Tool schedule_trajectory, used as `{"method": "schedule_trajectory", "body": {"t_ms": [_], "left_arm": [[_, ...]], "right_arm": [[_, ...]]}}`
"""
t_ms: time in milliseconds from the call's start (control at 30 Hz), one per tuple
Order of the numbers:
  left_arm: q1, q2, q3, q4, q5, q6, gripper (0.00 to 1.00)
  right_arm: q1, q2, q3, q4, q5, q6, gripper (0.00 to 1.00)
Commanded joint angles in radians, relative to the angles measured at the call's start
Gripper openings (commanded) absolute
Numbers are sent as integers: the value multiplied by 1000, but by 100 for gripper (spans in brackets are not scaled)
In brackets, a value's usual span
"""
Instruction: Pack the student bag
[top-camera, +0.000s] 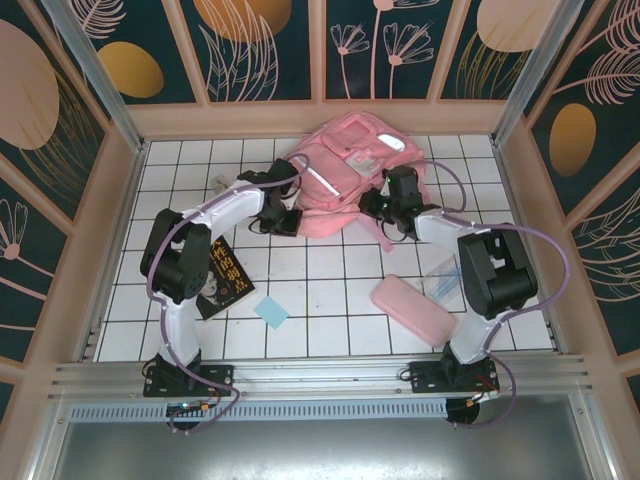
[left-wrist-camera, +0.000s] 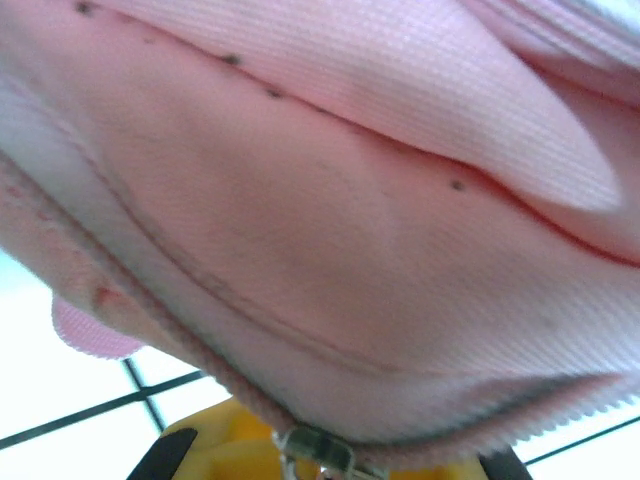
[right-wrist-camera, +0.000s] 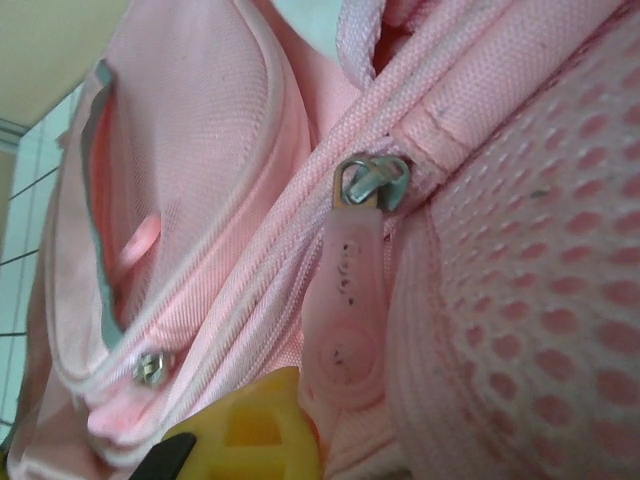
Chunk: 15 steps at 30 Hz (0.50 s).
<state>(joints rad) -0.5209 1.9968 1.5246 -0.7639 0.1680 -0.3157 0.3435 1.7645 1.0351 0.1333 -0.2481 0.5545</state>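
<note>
The student bag (top-camera: 345, 165), a large pink backpack, lies at the back middle of the tiled table. My left gripper (top-camera: 287, 222) is at its lower left edge. In the left wrist view the yellow fingers (left-wrist-camera: 215, 445) are shut under the bag's zip edge (left-wrist-camera: 420, 430), beside a metal slider (left-wrist-camera: 316, 447). My right gripper (top-camera: 383, 208) is at the bag's lower right side. In the right wrist view a pink rubber zip pull (right-wrist-camera: 350, 300) hangs from a metal slider (right-wrist-camera: 370, 185). Its lower end runs in beside my yellow finger (right-wrist-camera: 255, 425); the other finger is hidden behind mesh padding (right-wrist-camera: 530, 300).
A black book with yellow lettering (top-camera: 225, 275) lies under the left arm. A small blue pad (top-camera: 270, 312) sits beside it. A flat pink pencil case (top-camera: 413, 308) and a clear plastic piece (top-camera: 440, 280) lie front right. Wooden walls (top-camera: 120, 200) ring the table.
</note>
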Motion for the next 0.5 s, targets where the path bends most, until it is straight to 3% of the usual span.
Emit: {"method": "schedule_trajectory", "body": {"t_ms": [0, 33, 67, 133, 167, 200, 300, 467], "left_arm": [[-86, -37, -18, -35, 108, -112, 0], [-103, -41, -23, -20, 108, -136, 0], [-117, -37, -23, -10, 97, -169, 0], [-133, -30, -26, 5, 90, -215, 0], [-138, -25, -28, 19, 87, -234, 0], [-143, -22, -31, 38, 92, -250, 0], [-146, -9, -24, 88, 119, -286, 0], [-158, 16, -3, 162, 148, -331, 0]], "right_arm": [[-78, 86, 164, 85, 130, -62, 0], [-81, 105, 199, 58, 138, -58, 0], [-84, 128, 239, 15, 139, -53, 9], [-91, 153, 306, -82, 127, -40, 51], [-93, 153, 321, -125, 116, -30, 65], [-95, 138, 321, -153, 106, -25, 72], [-101, 44, 269, -248, 97, 8, 84], [-99, -199, 34, -249, 8, 120, 86]]}}
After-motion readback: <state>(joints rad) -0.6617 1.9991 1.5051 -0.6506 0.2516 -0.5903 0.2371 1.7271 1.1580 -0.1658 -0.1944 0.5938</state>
